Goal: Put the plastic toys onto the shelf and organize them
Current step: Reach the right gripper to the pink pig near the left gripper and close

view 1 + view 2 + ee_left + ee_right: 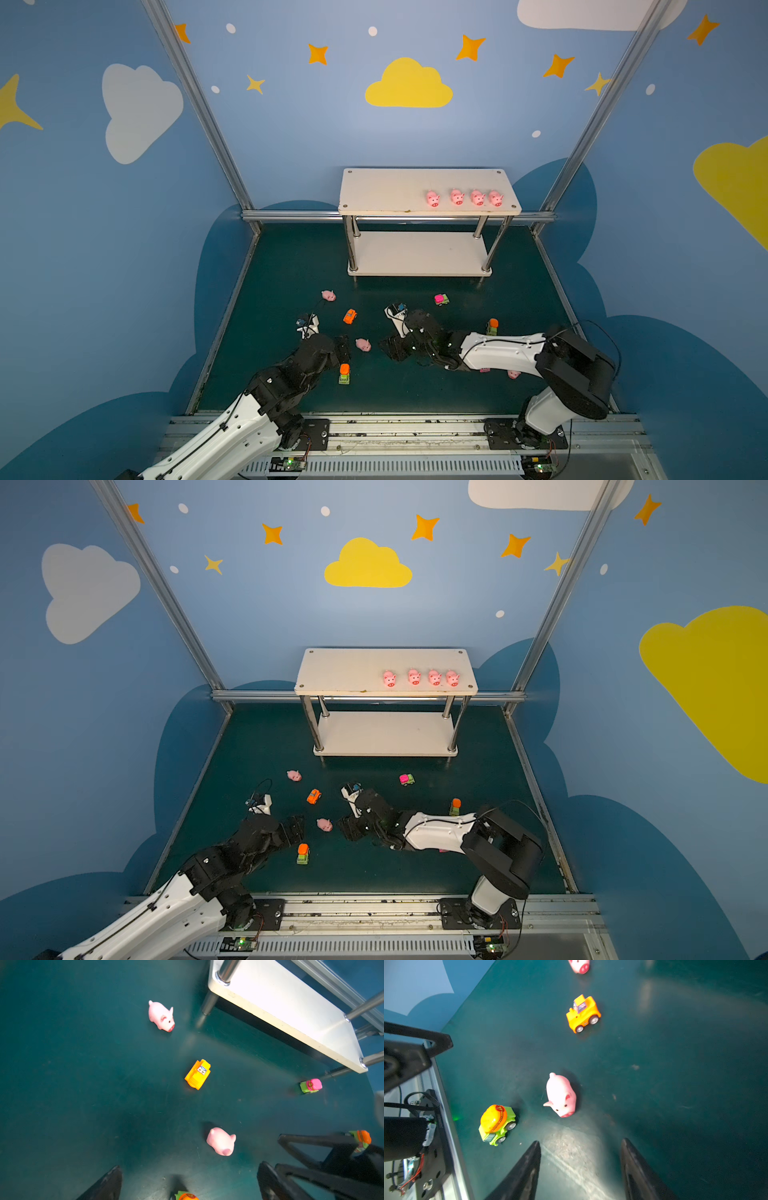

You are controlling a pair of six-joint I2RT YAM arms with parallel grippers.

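Observation:
The shelf [386,191] [345,671] stands at the back with several pink pigs [457,196] in a row on its top board. A pink pig [363,344] [221,1141] [560,1095] lies on the green floor between my two grippers. My left gripper [343,347] [190,1167] is open wide, left of that pig. An orange-and-green truck [344,373] [187,1196] sits just below it. The right gripper [394,347] [581,1141] is open and empty, pointing at the pig from the right. An orange car [350,316] [583,1014] and another pig [328,295] [161,1016] lie farther back.
A magenta-and-green vehicle [441,299] [311,1085] sits before the shelf's lower board [280,1007]. Another orange-and-green truck [492,326] stands behind my right forearm, and a pig [514,374] shows under it. Metal frame rails [232,316] edge the floor.

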